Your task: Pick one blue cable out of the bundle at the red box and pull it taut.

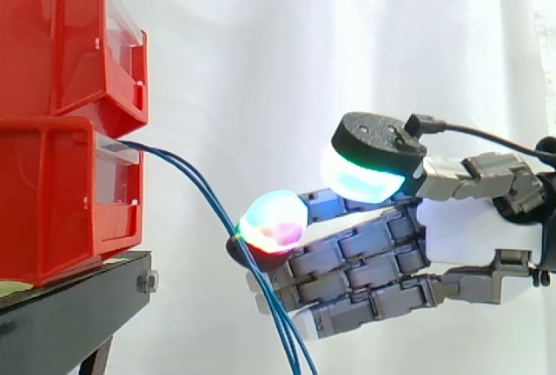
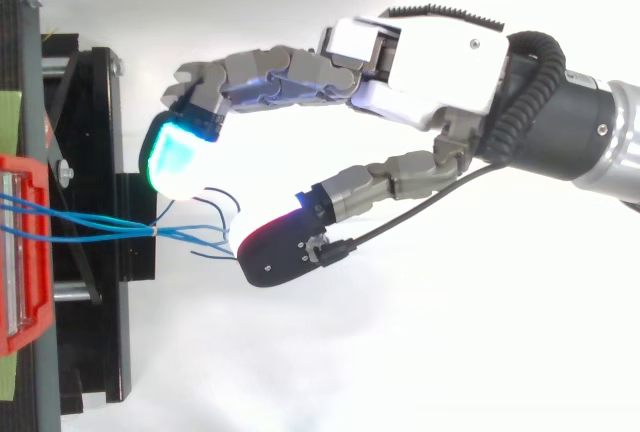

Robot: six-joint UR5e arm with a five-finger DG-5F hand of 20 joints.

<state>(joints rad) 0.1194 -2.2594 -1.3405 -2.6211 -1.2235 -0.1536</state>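
At the lower red box (image 1: 52,201) on the black stand (image 1: 78,292), the hand (image 1: 469,227) reaches in, fingers (image 1: 365,273) straight and holding nothing. Blue cables (image 1: 195,186) droop from the box past one glowing fingertip (image 1: 274,219) (loose ends splay beside the thumb (image 2: 285,252)). Best pinch a single strand, then draw straight back.

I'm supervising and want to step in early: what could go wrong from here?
1. The cables run bunched together past the hand, so closing may catch more than one.
2. They are thin and slack, and the thumb stands well apart from the fingers; one strand might slip out.
3. The red box sits at the edge of the stand; a hard pull might shift it.
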